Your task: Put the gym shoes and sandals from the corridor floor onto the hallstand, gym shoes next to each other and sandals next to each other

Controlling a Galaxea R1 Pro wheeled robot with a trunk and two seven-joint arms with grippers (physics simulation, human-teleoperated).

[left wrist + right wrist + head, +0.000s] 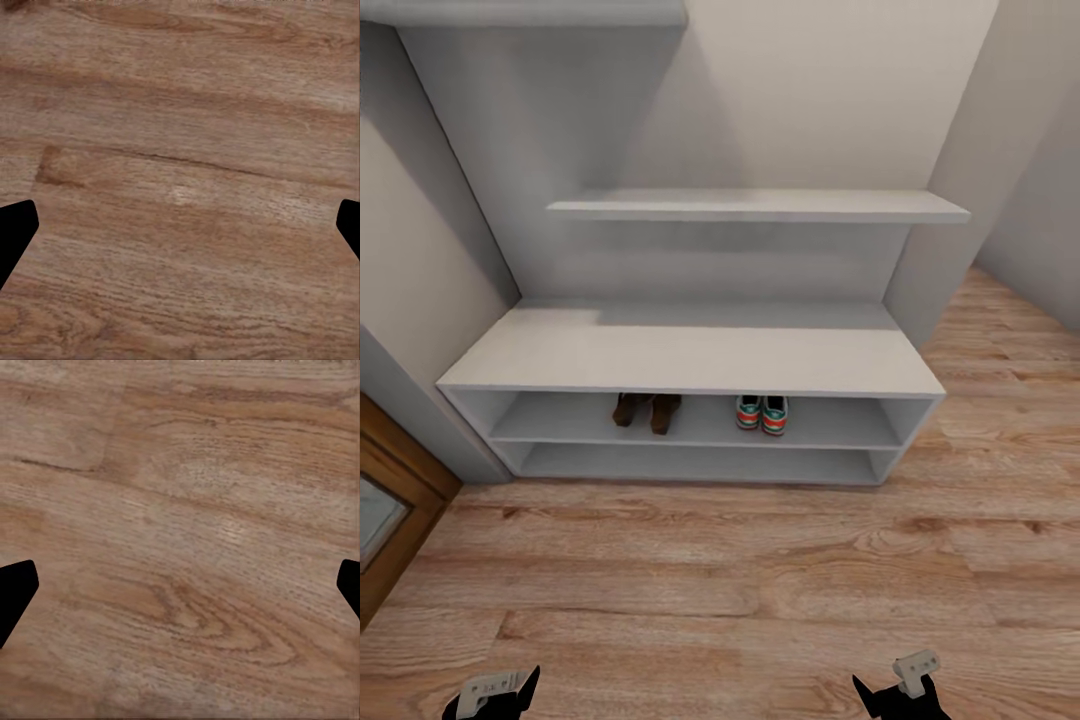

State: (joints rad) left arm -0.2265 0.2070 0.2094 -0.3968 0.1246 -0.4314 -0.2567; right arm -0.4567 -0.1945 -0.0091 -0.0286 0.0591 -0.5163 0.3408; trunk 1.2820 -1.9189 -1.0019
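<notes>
Basically, from the head view, the hallstand (690,355) sat against the wall ahead, and on its upper open shelf both sandals (646,411) stood side by side, with both gym shoes (762,413) side by side a little apart from them toward my right, heels facing out. No shoe lay on the corridor floor (720,570) that I could see, so I judged all four placed and paired, nothing left beyond maybe a check. My left gripper (491,695) and right gripper (898,685) hung low at the frame's lower edge, well apart from the rack. In the left wrist view, my left fingertips (16,232) were spread wide over bare planks, holding nothing. In the right wrist view, same story: fingertips (16,592) wide apart, empty, just wood grain below.
</notes>
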